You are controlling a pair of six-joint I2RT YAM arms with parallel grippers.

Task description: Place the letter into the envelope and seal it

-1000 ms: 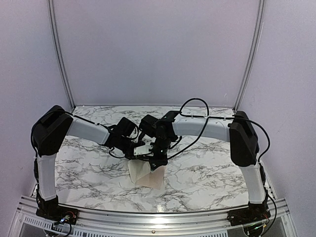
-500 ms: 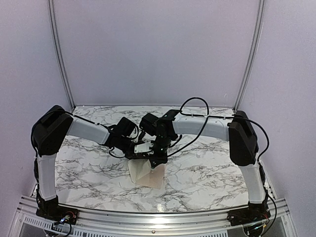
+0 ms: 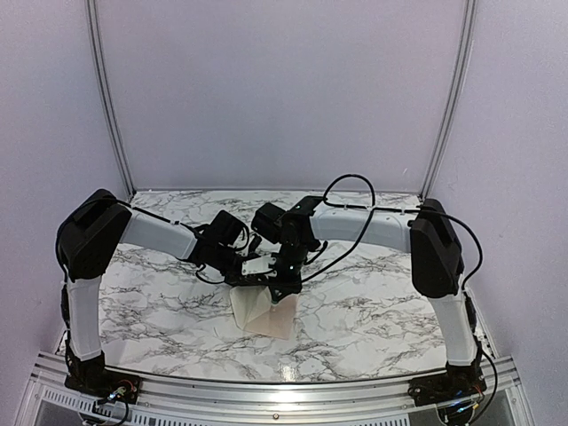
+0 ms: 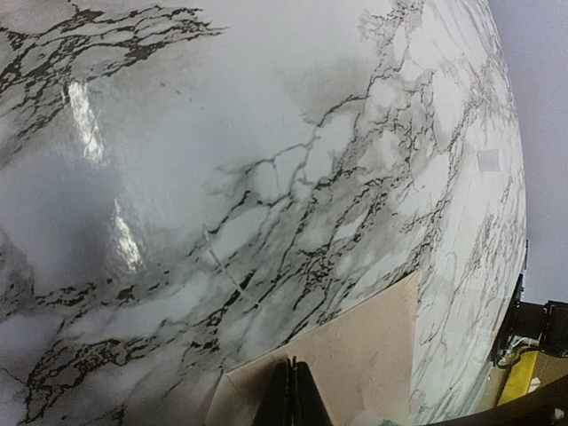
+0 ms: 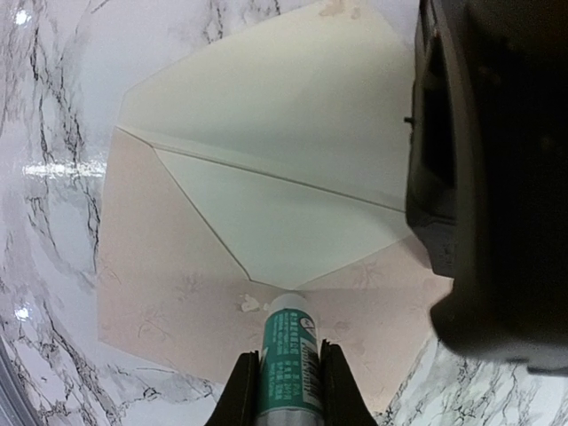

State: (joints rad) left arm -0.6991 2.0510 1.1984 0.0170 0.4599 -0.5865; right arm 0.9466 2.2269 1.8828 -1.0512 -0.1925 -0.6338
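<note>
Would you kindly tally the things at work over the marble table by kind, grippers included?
envelope: 1
glue stick: 1
grippers: 2, the left gripper and the right gripper
Total: 4
The letter cannot be told apart from the envelope here, so it is not counted.

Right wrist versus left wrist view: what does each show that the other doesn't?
Only the right wrist: a teal glue stick gripped in the right hand, tip at the envelope's V opening, and its cream flap laid open. Only the left wrist: the left hand shut, fingers together over the envelope's peach edge. Both: the envelope on the marble table.
</note>
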